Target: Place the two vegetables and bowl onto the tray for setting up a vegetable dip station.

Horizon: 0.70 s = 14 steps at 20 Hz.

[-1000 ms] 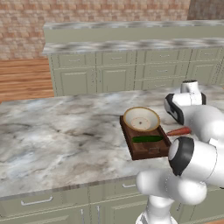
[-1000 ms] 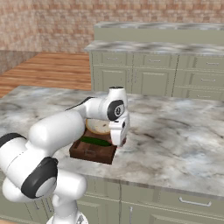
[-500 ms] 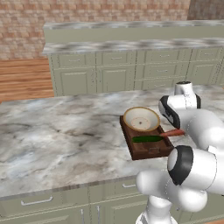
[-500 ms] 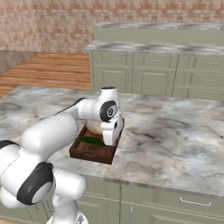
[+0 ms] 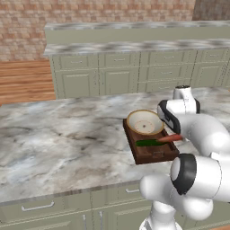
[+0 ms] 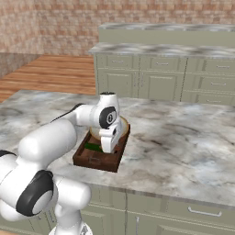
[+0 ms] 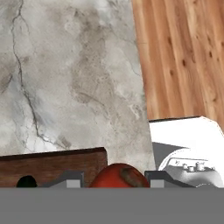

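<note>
The dark wooden tray [image 5: 148, 155] lies on the marble counter. The tan bowl [image 5: 144, 122] sits in the tray's far half, and the green cucumber-like stick [image 5: 149, 143] lies across its middle. My gripper [image 5: 174, 134] is shut on the orange-red carrot-like stick [image 5: 169, 139], which pokes over the tray's right rim toward the green stick. In the hand view the carrot's round end [image 7: 116, 176] sits between my gripper's [image 7: 114, 180] fingertips, beside the tray's rim [image 7: 52, 162]. From the right, my gripper [image 6: 110, 143] hides part of the bowl [image 6: 125, 124] and tray [image 6: 97, 159].
The marble counter [image 5: 58, 139] stretches wide to the left of the tray. Its front edge runs close below the tray. Behind stands a second counter with green cabinets [image 5: 121, 76], over a wooden floor [image 5: 24, 81].
My hand has moved left with the carrot, from beside the tray to over its right rim. Bowl, green stick and tray have stayed put.
</note>
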{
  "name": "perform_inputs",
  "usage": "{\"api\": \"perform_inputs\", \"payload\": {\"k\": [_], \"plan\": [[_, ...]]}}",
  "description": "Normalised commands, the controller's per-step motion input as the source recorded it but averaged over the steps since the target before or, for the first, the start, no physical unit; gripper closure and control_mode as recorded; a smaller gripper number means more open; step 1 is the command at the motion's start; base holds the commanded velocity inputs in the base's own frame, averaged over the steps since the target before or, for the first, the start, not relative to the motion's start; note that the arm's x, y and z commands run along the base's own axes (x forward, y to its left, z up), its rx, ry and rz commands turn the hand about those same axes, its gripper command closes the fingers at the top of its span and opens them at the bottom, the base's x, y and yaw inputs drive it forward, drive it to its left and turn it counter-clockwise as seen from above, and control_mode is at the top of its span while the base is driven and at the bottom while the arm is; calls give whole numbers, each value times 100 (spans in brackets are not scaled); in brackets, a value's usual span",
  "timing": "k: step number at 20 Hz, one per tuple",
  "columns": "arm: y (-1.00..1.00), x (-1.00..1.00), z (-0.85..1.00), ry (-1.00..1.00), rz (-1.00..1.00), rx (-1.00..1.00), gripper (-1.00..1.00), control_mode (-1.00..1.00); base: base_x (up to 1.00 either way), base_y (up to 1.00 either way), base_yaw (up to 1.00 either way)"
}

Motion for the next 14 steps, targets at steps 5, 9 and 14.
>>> {"api": "perform_inputs", "payload": {"k": [5,9,14], "plan": [[21,5,-13,0,1,7,100,-100,0,0,0],[17,8,-15,0,4,7,100,-100,0,0,0],[11,6,-10,0,10,6,100,-100,0,0,0]]}}
